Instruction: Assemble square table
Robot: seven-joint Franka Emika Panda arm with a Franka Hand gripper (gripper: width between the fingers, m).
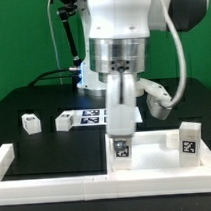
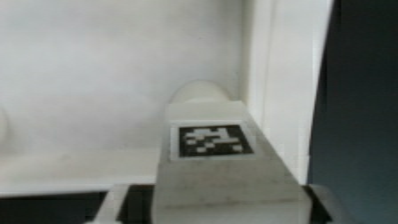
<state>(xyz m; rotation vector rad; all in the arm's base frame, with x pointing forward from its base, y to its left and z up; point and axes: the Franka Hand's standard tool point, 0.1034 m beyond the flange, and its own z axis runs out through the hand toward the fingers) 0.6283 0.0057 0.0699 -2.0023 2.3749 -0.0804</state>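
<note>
Exterior view, biggest first: the white arm (image 1: 120, 33) fills the upper middle and points straight down. Below it is the black tabletop (image 1: 56, 146), edged by white border rails (image 1: 57, 182) along the front and the exterior view's left. The square panel (image 1: 156, 156) lies flat at the exterior view's right, just behind the front rail. The marker board (image 1: 91, 115) lies farther back, partly covered by the arm.

The end effector (image 1: 121, 131) is closed on the held leg (image 1: 121, 149), which is upright at the panel's corner toward the exterior view's left, tag facing the camera. I cannot tell whether its lower end touches the panel. The standing leg (image 1: 188, 139) is upright on the panel near the exterior view's right edge; I cannot make out whether it sits in a socket. A loose leg (image 1: 31, 122) and a second loose leg (image 1: 64, 121) rest on the bare tabletop, well apart from the panel.

Only the exterior view shows the rails, the marker board and the other three legs.

The wrist view gives the held leg (image 2: 210, 140) close up, with its tag sharp and its end rounded. Behind it are the white panel surface (image 2: 89, 80) and a dark strip of tabletop (image 2: 365, 80). The fingers are mostly cut off there, and the picture is soft
</note>
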